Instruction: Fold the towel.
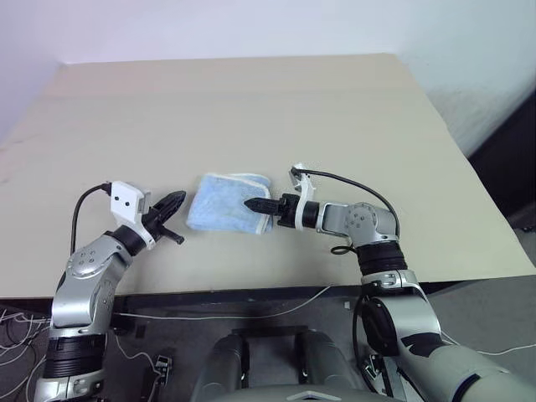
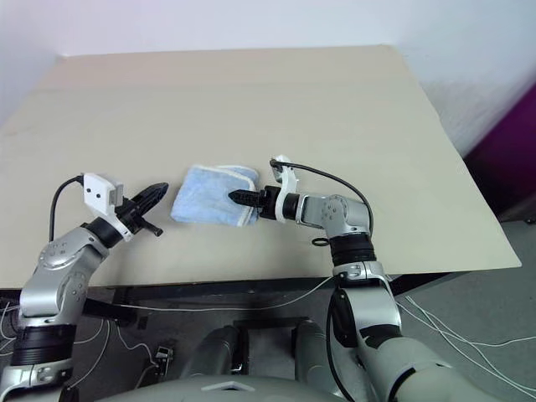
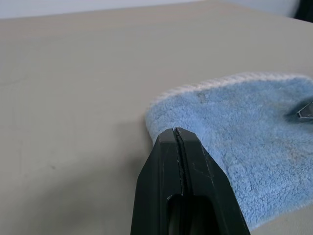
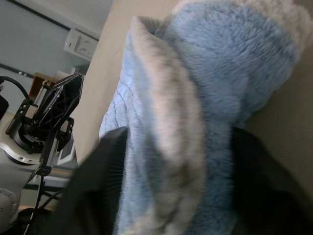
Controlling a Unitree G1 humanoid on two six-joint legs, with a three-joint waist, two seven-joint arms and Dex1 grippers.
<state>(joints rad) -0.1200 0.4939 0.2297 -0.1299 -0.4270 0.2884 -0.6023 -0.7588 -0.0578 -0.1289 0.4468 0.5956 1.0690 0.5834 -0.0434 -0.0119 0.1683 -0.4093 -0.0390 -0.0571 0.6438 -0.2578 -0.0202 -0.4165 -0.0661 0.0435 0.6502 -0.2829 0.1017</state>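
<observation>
right gripper point(image 1: 255, 204) (around edge), folded towel point(image 1: 224, 203)

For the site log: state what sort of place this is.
Probably a lab or test room: a bare beige tabletop against plain white walls, loose cables on the floor, and just a folded light blue terry towel.

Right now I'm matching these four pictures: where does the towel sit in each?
Left eye view: towel, centre of the table.
Right eye view: left of centre.
Left wrist view: beyond the shut left gripper.
Right wrist view: its edge between the right gripper fingers.
Shared landmark: white piped edging.
</observation>
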